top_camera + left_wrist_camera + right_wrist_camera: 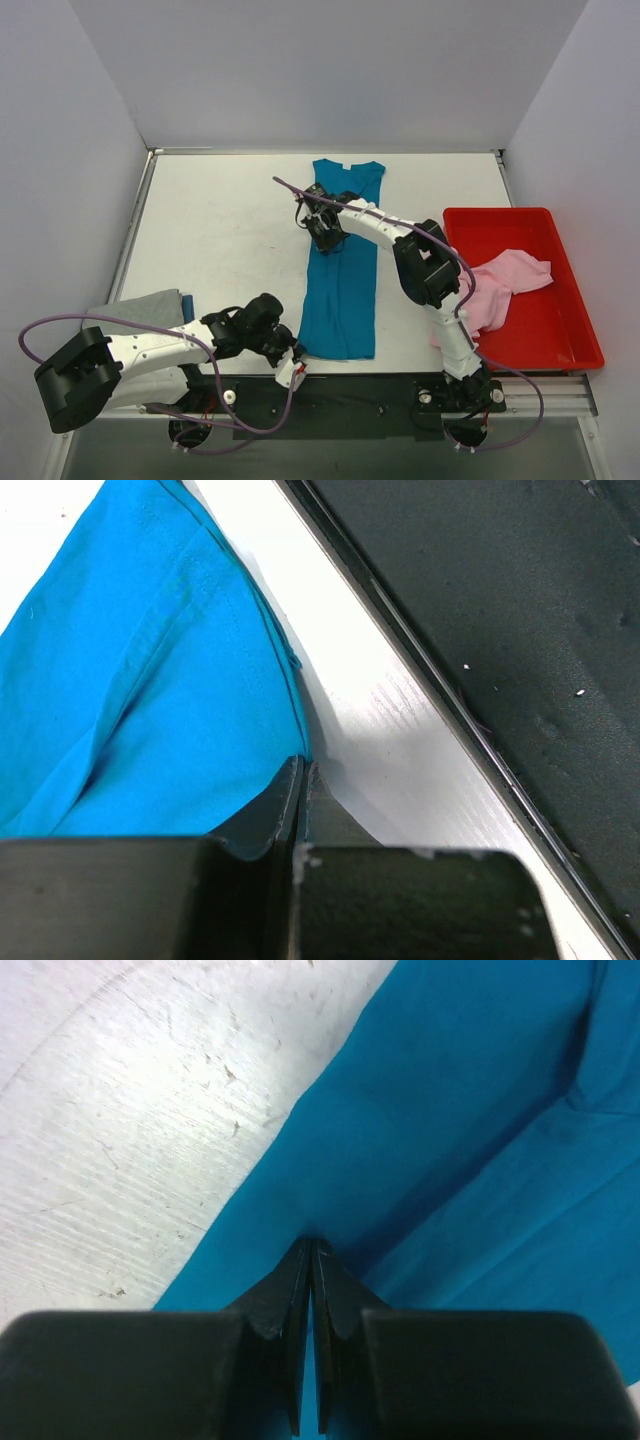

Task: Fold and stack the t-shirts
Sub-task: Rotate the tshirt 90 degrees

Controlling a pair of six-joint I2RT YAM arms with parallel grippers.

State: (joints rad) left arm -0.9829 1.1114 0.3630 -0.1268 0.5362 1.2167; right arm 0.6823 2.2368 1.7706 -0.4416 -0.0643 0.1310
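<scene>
Your left gripper [302,772] is pinching the near left corner of the teal shirt [345,275]; the table [220,230] is bearing that shirt lengthwise at centre; the red tray [572,335], at right, is holding the pink shirt [505,282]; the grey shirt [140,310] is lying near-left; your right gripper [312,1248] is pressing, shut, on the teal shirt just in from its left edge.

Logging teal-blue t-shirt [342,285] as soft matt cloth, finely knit, stitched hem running just left of left gripper [302,780] tips, creasing gently ahead of right gripper [312,1252]. Recording fingers of both as black matt plastic. Seeing table [220,230] left of right gripper as white, faintly grained, scratched, dully shining. Noting pale pink t-shirt [505,280] and light grey t-shirt [140,312] as matt cloth, red tray [588,345] as smooth glossy plastic. Marking dark panel [520,610] right of left gripper as matt black, speckled.
</scene>
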